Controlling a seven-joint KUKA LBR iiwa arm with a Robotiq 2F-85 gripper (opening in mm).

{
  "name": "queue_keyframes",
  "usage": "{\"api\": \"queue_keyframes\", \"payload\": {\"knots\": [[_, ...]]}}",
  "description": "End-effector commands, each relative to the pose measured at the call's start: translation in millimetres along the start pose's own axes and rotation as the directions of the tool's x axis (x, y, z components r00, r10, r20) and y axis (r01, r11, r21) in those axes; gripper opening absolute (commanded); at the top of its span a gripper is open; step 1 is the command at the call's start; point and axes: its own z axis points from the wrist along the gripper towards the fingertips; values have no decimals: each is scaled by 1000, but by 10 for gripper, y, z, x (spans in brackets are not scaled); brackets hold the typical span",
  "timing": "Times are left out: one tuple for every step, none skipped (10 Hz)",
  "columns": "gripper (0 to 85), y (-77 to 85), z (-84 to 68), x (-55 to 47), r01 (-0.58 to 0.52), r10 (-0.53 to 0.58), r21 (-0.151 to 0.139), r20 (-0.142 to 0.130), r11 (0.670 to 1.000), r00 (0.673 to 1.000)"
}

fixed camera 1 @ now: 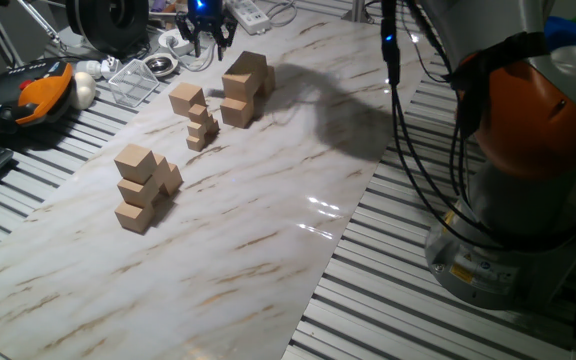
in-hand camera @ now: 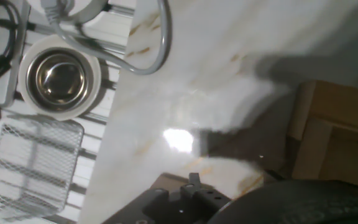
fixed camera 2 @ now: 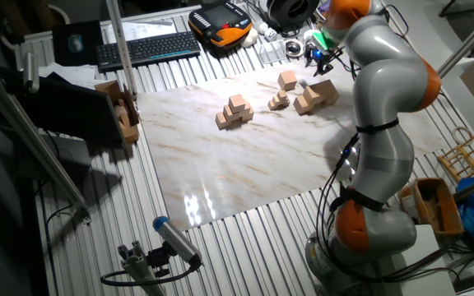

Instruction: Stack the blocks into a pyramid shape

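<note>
Several tan blocks form a stepped pile [fixed camera 1: 143,187] at the near left of the marble board [fixed camera 1: 268,230]; it also shows as the pile [fixed camera 2: 235,112] in the other fixed view. A second cluster of blocks [fixed camera 1: 243,88] stands at the far end, and a single block [fixed camera 1: 185,98] sits to its left. My gripper [fixed camera 1: 209,38] hovers above the board's far edge, just behind that cluster, fingers spread and empty. In the hand view the cluster's blocks [in-hand camera: 337,134] lie at the right edge, in shadow.
A few much smaller tan cubes [fixed camera 1: 202,128] are heaped between the two piles. Beyond the far edge are a metal bowl [in-hand camera: 59,76], a wire mesh tray [in-hand camera: 33,163], a grey cable [in-hand camera: 157,50] and an orange teach pendant [fixed camera 1: 38,92]. My arm's base [fixed camera 1: 513,230] stands at the right.
</note>
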Motion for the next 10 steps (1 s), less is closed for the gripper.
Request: {"api": "queue_keyframes", "payload": {"knots": [[340,4,-4,-19,920,-921,-36,-20,390,389],[340,2,-8,-22,944,-945,-34,-12,327,327],[170,5,-6,-23,947,-948,-47,-29,319,318],[0,14,5,-25,950,-951,-52,-36,309,307],[0,18,10,-33,952,-954,-63,-25,301,300],[0,22,13,-33,971,-972,-59,9,233,233],[0,22,15,-26,985,-986,-50,25,163,165],[0,22,13,-21,993,-993,-48,35,112,113],[0,19,18,-8,994,-995,-61,49,85,88],[0,21,22,-8,997,-996,-62,70,43,48]]}}
